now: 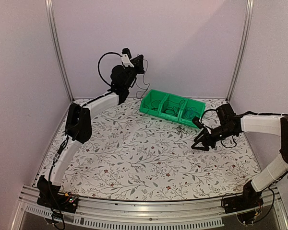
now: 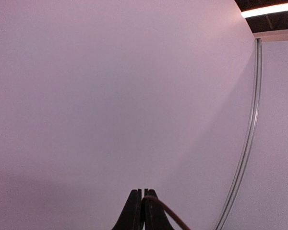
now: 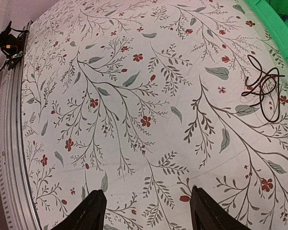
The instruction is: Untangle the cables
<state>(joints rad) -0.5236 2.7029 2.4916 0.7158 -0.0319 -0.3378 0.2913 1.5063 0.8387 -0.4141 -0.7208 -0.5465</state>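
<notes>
A floral-patterned cloth worktop (image 1: 134, 158) sits under pale walls. Raised above its far edge, the left gripper (image 2: 144, 194) clenches a thin brown cable (image 2: 165, 211). The right gripper (image 3: 149, 191) hangs released near the right edge. A tangle of thin dark cables (image 3: 264, 91) lies beside a green plastic three-compartment bin (image 1: 159, 113).

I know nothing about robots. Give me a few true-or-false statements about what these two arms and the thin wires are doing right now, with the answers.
1. The left gripper is shut on a thin brown cable. True.
2. The right gripper is clamped on the tangle of cables. False: its jaws stand open above the table, and the tangle lies apart from it.
3. The green bin has three compartments. True.
4. The left gripper is resting on the table. False: it is raised high, facing the back wall.
</notes>
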